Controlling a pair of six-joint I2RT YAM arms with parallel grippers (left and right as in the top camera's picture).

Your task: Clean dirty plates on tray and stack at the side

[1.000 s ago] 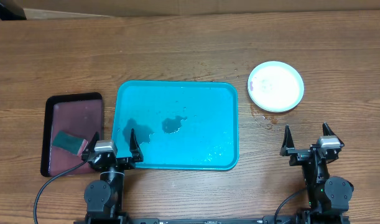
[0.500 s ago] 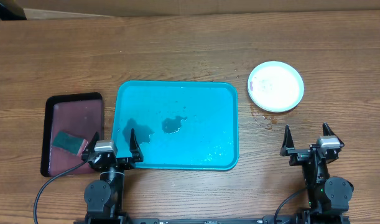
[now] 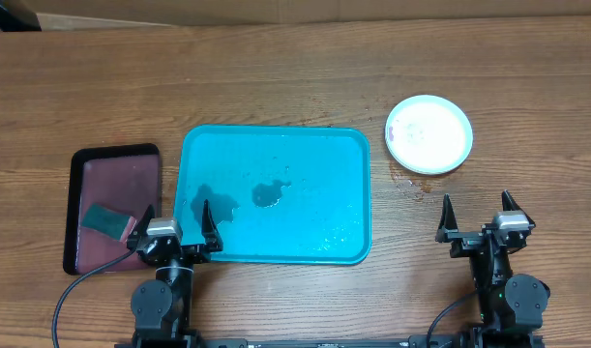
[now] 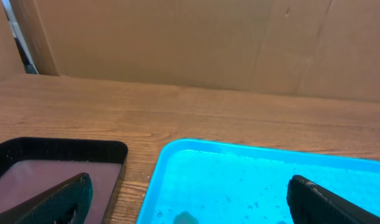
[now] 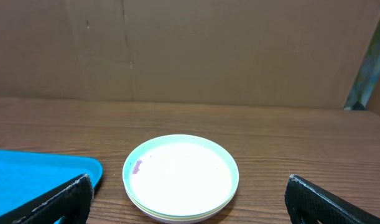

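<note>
The plates (image 3: 428, 133) sit in one stack on the wood to the right of the tray, a pale mint one on top with a small reddish smear; a yellow-green edge shows below it in the right wrist view (image 5: 181, 177). The turquoise tray (image 3: 276, 193) lies mid-table with no plates on it, wet with dark patches; its left part shows in the left wrist view (image 4: 252, 186). My left gripper (image 3: 177, 224) is open over the tray's near left corner. My right gripper (image 3: 477, 215) is open and empty, near side of the plates.
A dark maroon black-rimmed tray (image 3: 113, 203) lies left of the turquoise tray and holds a green sponge (image 3: 106, 219). A wet stain (image 3: 411, 184) marks the wood near the plates. Cardboard walls stand behind the table.
</note>
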